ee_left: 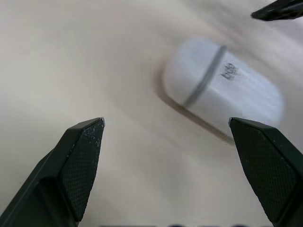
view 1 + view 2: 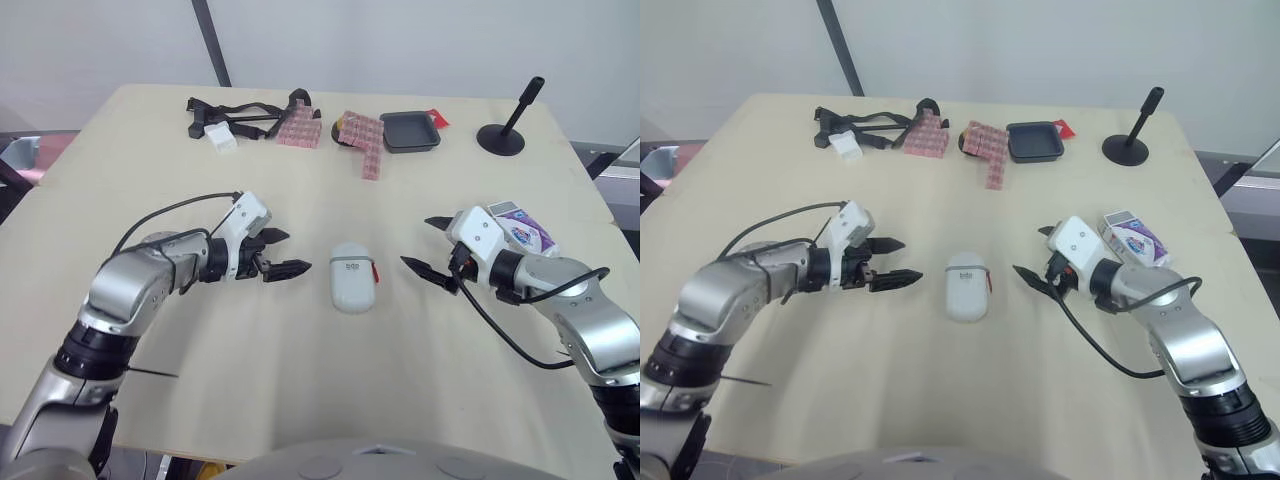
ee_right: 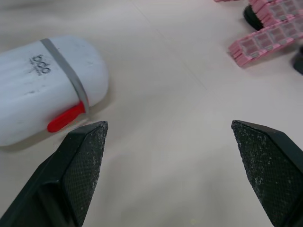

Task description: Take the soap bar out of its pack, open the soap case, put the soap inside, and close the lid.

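Observation:
A white oval soap case (image 2: 353,276) with a grey band and a red latch (image 3: 66,117) lies shut in the middle of the table. My left gripper (image 2: 297,251) stands open just left of it, its fingers pointing at the case (image 1: 222,90) without touching. To the right of the case my right gripper (image 2: 416,242) is also open and holds nothing. The soap pack (image 2: 522,232), a white and purple box, lies on the table behind my right wrist, partly hidden by it.
At the back of the table are a black tray (image 2: 410,131), pink compartment boxes (image 2: 362,140), black straps with a white block (image 2: 225,125) and a black stand (image 2: 505,130). The table's right edge runs close to the soap pack.

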